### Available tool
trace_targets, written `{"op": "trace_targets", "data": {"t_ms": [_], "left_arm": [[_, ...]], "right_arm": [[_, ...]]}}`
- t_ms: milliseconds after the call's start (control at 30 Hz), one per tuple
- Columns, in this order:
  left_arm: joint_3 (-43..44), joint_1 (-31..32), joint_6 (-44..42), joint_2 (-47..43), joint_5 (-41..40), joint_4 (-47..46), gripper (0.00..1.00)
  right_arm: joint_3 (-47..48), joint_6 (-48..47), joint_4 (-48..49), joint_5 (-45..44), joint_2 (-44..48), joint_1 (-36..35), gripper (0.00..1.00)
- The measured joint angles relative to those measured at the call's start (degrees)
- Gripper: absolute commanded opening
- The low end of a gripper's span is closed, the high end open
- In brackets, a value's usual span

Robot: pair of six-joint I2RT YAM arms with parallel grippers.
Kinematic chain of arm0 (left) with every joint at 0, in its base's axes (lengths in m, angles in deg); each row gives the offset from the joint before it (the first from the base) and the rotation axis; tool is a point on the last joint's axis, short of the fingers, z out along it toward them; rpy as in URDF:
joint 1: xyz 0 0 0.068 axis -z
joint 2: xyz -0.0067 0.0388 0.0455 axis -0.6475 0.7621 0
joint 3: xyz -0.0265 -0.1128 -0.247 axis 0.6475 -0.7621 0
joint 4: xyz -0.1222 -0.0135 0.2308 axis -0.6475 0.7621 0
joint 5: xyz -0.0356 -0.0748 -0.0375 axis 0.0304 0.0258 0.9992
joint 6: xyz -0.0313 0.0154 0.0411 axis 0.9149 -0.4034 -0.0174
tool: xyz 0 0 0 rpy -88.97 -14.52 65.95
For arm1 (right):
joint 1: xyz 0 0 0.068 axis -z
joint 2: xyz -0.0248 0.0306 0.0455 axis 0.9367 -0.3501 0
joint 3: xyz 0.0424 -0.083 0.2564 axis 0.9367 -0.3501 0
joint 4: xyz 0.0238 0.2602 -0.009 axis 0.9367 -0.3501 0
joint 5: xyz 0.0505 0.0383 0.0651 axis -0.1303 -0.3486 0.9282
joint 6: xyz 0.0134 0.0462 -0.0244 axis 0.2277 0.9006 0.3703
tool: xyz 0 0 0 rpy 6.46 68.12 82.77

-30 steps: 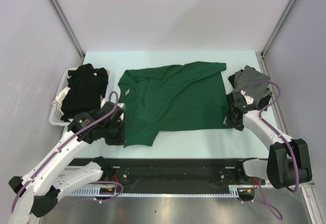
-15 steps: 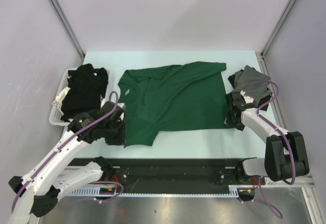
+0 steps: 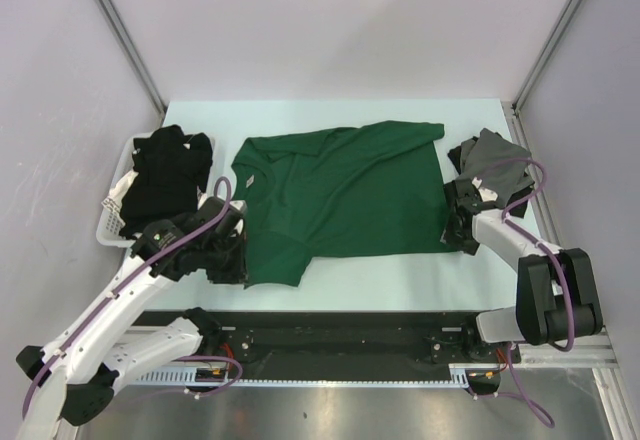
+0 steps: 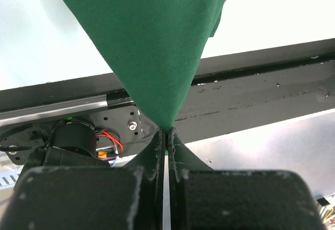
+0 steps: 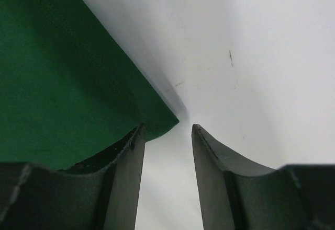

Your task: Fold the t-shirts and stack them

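The dark green t-shirt (image 3: pixel 345 195) lies spread across the middle of the pale table (image 3: pixel 400 275), mostly flat, its neck towards the left, where a small white neck label (image 3: pixel 249 178) shows. Its near-left part hangs in a narrow flap towards the table's front edge. In the left wrist view this cloth runs down to a point that is pinched between the fingers of the left gripper (image 4: pixel 167 131), which are pressed together on the fabric with no gap. At the shirt's near-right corner the right gripper (image 5: pixel 167 128) sits low over the table with its fingers about half apart. The green corner reaches the tip of one finger, bare table shows between the two, and nothing is gripped. Beyond that gripper, at the right edge, a grey t-shirt (image 3: pixel 490 152) lies crumpled on darker cloth. At the left, black t-shirts (image 3: pixel 165 180) are heaped in a white slatted basket (image 3: pixel 108 222).
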Motion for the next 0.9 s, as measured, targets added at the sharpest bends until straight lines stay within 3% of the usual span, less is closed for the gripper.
{"op": "trace_targets", "data": {"t_ms": [267,633,900], "left_arm": [[1.4,0.0,0.0,0.9,0.7,0.0,0.00],[1.6,0.0,0.4,1.0,0.8,0.2,0.00],[3.1,0.0,0.7,1.6,0.3,0.4,0.00]], "right_arm": [[-0.1,0.0,0.5,0.8,-2.4,0.0,0.41],[-0.1,-0.2,2.0,2.6,-2.7,0.4,0.14],[-0.2,-1.2,2.0,3.0,-1.7,0.6,0.05]]}}
